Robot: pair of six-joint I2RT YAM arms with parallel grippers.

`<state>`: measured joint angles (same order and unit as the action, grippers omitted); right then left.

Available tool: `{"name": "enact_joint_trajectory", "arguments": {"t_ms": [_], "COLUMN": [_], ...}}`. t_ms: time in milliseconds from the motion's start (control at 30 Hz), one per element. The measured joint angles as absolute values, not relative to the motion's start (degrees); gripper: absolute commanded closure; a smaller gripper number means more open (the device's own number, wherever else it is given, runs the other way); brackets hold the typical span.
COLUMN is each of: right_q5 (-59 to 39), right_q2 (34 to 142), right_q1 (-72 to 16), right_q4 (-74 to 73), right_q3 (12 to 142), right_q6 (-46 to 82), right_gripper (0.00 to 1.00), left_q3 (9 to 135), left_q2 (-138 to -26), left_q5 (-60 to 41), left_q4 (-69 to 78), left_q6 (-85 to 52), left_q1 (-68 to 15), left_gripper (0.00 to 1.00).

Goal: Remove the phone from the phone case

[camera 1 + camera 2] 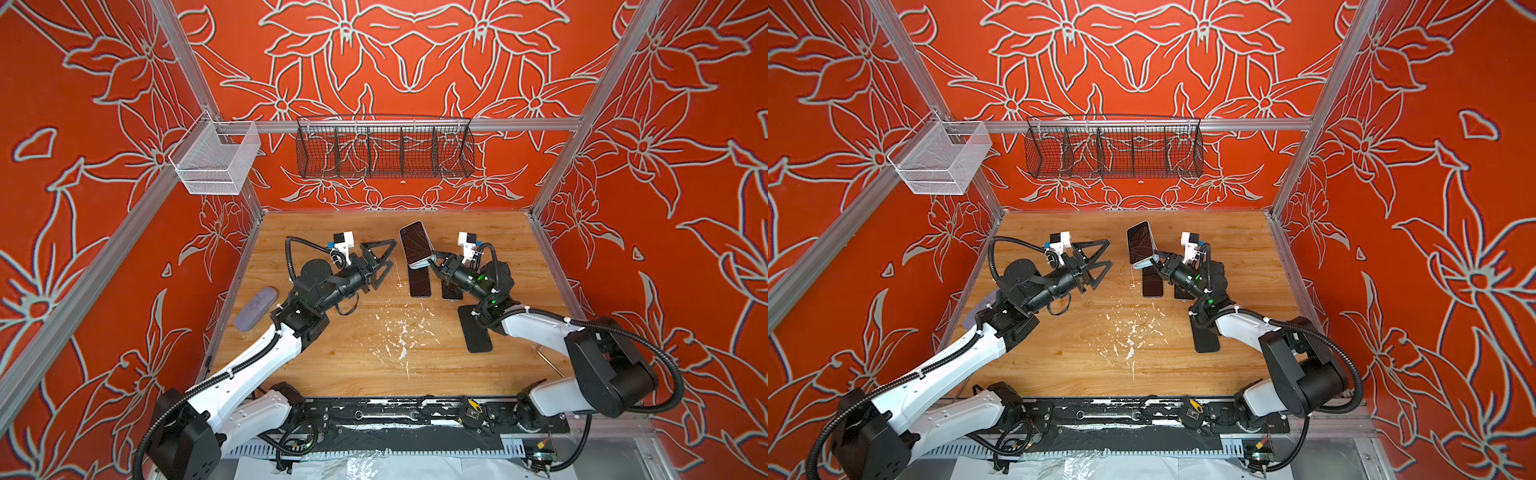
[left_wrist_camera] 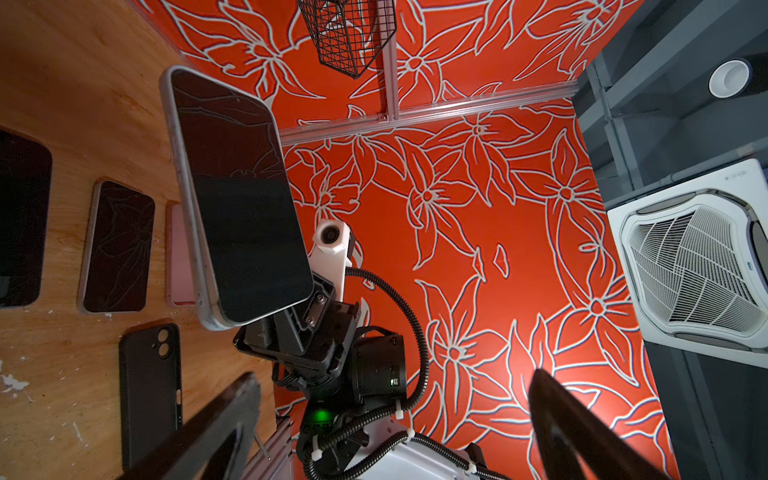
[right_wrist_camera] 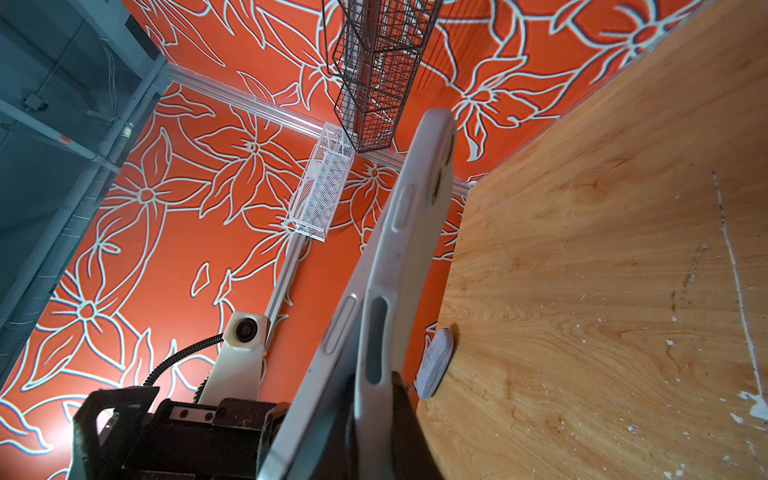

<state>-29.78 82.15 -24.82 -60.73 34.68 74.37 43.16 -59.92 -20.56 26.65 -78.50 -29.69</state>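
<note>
- The bench [image 1: 374,361] is of pale grained wood, flecked with white marks near its middle. It is enclosed on three sides by red walls with a pale flower pattern and an aluminium frame.
- A black wire basket [image 1: 384,149] is hung on the rear rail, and a white mesh basket [image 1: 216,160] at the rear left corner.
- The phone [image 1: 415,243], partly out of its pale phone case [image 3: 417,224], is held tilted above the bench, right of centre. Its lower end is clamped by the right tool [image 1: 432,261].
- The left tool [image 1: 390,254] is spread wide and grasps nothing. It is just beside the phone but apart from it.
- Spare phones [image 1: 419,283] are laid flat beneath the raised one. A black case [image 1: 476,332] lies nearer the front right, partly covered by the right arm.
- A grey oblong pad [image 1: 255,309] rests at the bench's left edge.
- Bare wood is seen across the centre and front, between the two arms.
</note>
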Motion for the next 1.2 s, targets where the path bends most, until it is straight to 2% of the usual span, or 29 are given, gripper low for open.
{"name": "enact_joint_trajectory", "arguments": {"t_ms": [633, 1200], "right_q5": [-29.8, -29.8], "right_q2": [80.2, 80.2], "right_q1": [-24.7, -24.7], "right_q4": [-59.0, -58.9], "right_q3": [34.7, 34.7], "right_q6": [72.1, 70.9], "right_gripper": [0.99, 0.99], "left_q3": [43.2, 46.9], "left_q2": [-63.6, -70.1], "left_q5": [-19.3, -16.3], "left_q4": [28.8, 33.2], "left_q6": [-83.9, -88.6], "left_q1": [-30.1, -35.3], "left_gripper": [0.03, 0.03]}}
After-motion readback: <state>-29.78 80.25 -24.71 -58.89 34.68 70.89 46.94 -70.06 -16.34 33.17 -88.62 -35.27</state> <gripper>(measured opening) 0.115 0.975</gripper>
